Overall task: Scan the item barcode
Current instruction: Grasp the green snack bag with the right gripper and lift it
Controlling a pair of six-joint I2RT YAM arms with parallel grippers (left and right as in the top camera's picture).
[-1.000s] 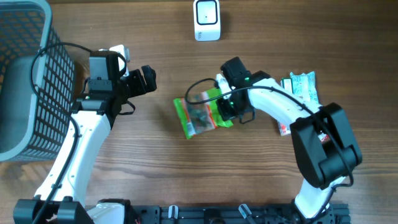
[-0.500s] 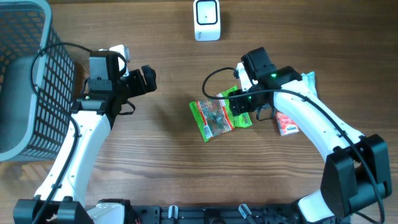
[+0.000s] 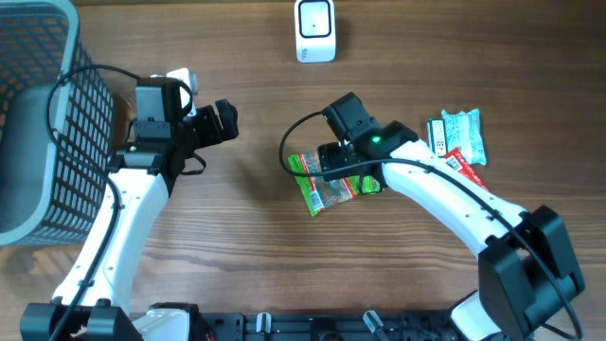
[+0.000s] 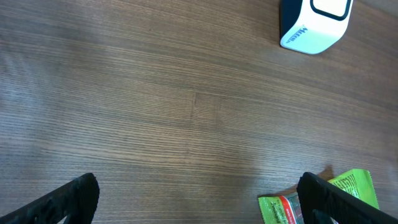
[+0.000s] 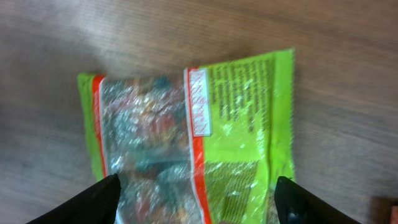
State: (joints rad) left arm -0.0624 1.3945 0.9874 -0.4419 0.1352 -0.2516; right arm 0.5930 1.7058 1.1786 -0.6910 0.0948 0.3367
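The item, a green snack packet (image 3: pixel 327 187) with a clear window and a red stripe, lies flat on the wooden table. In the right wrist view the packet (image 5: pixel 193 130) fills the middle. My right gripper (image 3: pixel 343 169) hovers over it, open, its fingers (image 5: pixel 84 202) standing off either side of the packet (image 5: pixel 249 118) without pinching it. The white barcode scanner (image 3: pixel 314 30) stands at the table's far edge, also visible as the scanner (image 4: pixel 314 22) in the left wrist view. My left gripper (image 3: pixel 220 121) is open and empty, left of the packet, whose corner (image 4: pixel 283 208) shows by its right finger.
A grey mesh basket (image 3: pixel 38 123) takes up the left side. Right of the packet lie a teal wrapper (image 3: pixel 456 133) and a red-and-white wrapper (image 3: pixel 464 163). A black cable loops off the right arm near the packet.
My right gripper went from shut on the packet to open. It set the packet down further right, then moved back left over it. The left arm has not moved.
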